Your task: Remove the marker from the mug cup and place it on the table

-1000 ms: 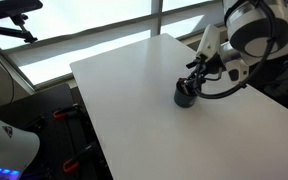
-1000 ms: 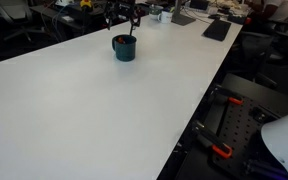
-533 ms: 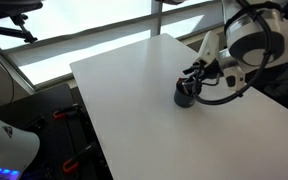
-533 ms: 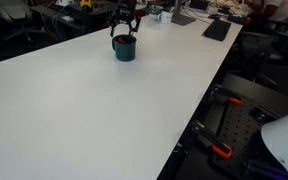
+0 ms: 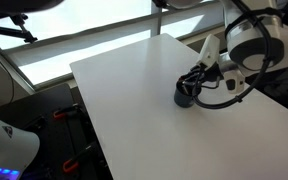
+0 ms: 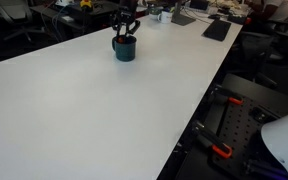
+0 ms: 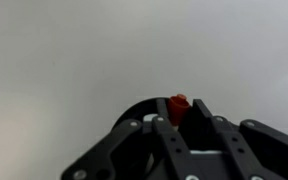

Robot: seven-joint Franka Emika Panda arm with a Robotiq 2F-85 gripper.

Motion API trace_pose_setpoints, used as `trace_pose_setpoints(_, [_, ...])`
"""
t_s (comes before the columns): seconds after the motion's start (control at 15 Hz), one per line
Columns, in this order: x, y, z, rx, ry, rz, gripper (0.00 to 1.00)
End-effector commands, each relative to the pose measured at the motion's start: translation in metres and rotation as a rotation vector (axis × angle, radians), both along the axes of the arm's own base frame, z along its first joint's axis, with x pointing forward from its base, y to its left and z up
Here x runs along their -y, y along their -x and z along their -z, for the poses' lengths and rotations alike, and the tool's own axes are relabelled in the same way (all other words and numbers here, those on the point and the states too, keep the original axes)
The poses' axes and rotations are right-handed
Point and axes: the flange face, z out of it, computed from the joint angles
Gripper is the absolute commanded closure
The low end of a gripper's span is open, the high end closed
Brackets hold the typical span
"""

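Observation:
The dark mug cup (image 5: pixel 185 97) (image 6: pixel 124 50) stands on the white table (image 5: pixel 134 90) (image 6: pixel 84 110), near its far side in the view that looks along the tabletop. My gripper (image 5: pixel 192 80) (image 6: pixel 125 33) reaches down at a slant into the mug's mouth. In the wrist view the red end of the marker (image 7: pixel 178 104) sticks up between my two dark fingers, which are still closing around it. The mug's dark rim (image 7: pixel 134 112) curves behind the fingers. In one exterior view the gripper hides the marker.
The table edge (image 5: pixel 89 120) drops off towards the floor. A dark keyboard (image 6: pixel 216 30) and small items lie at the far end of the tabletop. Orange-handled tools (image 6: pixel 222 152) lie on a black board beside the table.
My gripper has come down into the mug and its fingers are drawing together around the marker's top. The mug has not moved.

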Motion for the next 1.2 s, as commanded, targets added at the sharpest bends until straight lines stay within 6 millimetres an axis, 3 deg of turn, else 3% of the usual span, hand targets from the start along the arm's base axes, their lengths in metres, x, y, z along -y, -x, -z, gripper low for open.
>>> trace_pose_setpoints(0.0, [0.0, -0.003, -0.004, -0.007, -0.026, 0.017, 0.99])
trace_pose_setpoints(0.47, [-0.002, 0.0, -0.016, 0.027, -0.013, 0.007, 0.95])
trace_pose_setpoints(0.8, [-0.014, 0.0, -0.056, 0.109, 0.02, -0.037, 0.95])
trace_pose_setpoints(1.13, [-0.039, 0.003, -0.101, 0.192, 0.053, -0.098, 0.95])
